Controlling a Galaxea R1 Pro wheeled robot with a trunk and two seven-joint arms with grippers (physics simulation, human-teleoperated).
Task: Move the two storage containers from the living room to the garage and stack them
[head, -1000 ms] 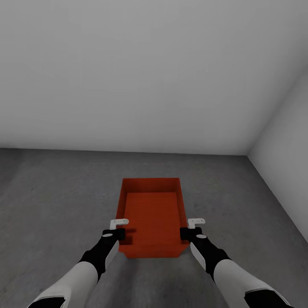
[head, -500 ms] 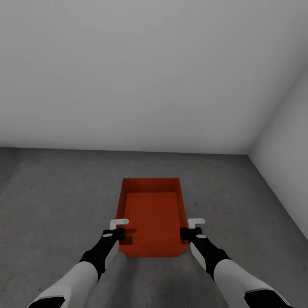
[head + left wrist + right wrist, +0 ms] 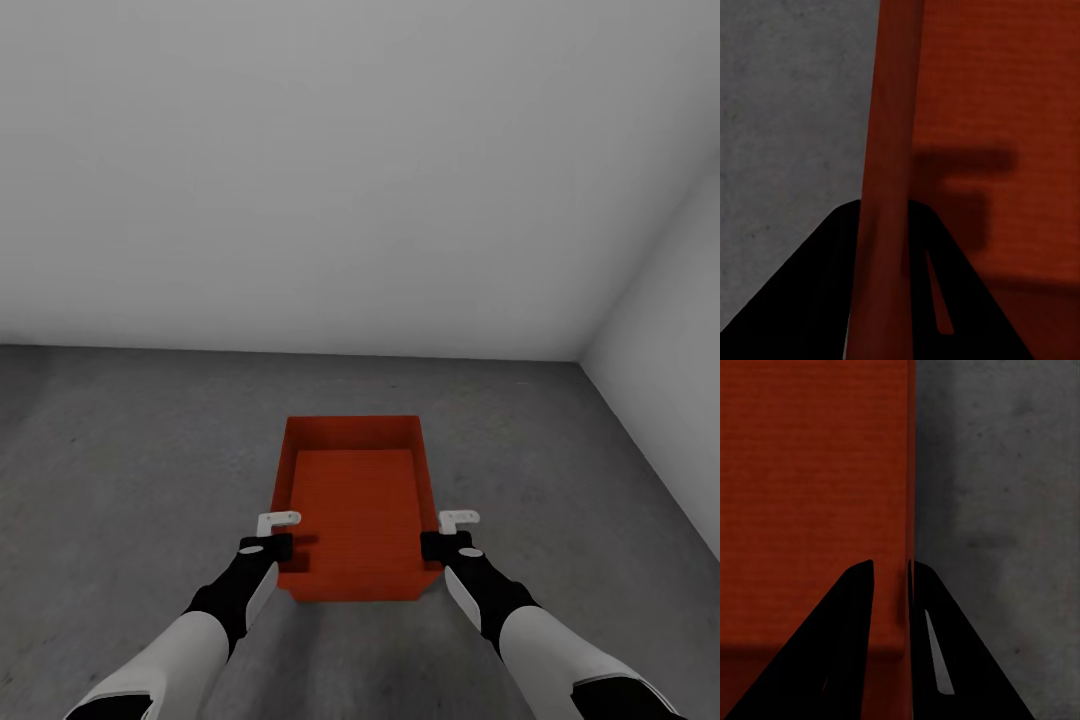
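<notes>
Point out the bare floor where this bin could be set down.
Bare concrete floor spreads left of the storage container and ahead of it to the back wall. Right is tighter: the side wall closes in. Both end effectors, left and right, crowd the bin's sides.

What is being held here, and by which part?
One red-orange storage container: left gripper clamps its left side wall, right gripper its right side wall.

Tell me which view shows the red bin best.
Head view: the whole red bin shows on the grey floor, with the left claw and right claw at its side walls. The left wrist view and right wrist view show just one wall and some bottom.
</notes>
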